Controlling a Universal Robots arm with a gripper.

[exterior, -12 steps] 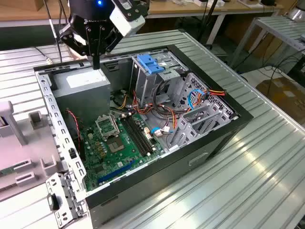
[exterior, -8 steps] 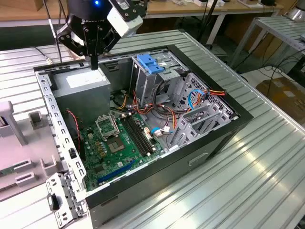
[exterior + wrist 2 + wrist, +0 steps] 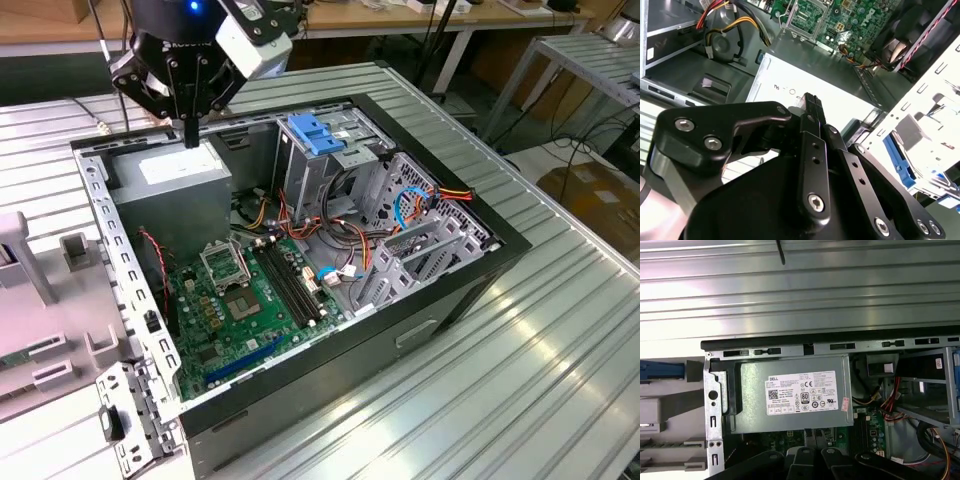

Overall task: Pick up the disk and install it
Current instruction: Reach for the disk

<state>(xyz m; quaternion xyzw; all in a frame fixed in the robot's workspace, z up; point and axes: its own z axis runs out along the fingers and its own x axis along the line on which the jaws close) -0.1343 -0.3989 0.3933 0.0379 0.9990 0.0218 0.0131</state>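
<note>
Open computer case [image 3: 330, 378] is lying on ribbed bench [image 3: 560, 350]. Inside the case: grey power supply [image 3: 172, 185] sitting in a corner, motherboard [image 3: 238, 312] lying flat, blue-latched drive cage [image 3: 322, 145] standing upright.

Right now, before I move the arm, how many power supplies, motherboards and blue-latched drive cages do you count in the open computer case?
Power supply: 1
Motherboard: 1
Blue-latched drive cage: 1
Total: 3

Bright overhead light: in the second wrist view the power-supply box [image 3: 840, 107] and the case frame [image 3: 940, 70] blow out to white glare. The gripper [image 3: 811, 102] looms dark and soft, and in the first wrist view the desk [image 3: 800, 295] gleams in bands.
</note>
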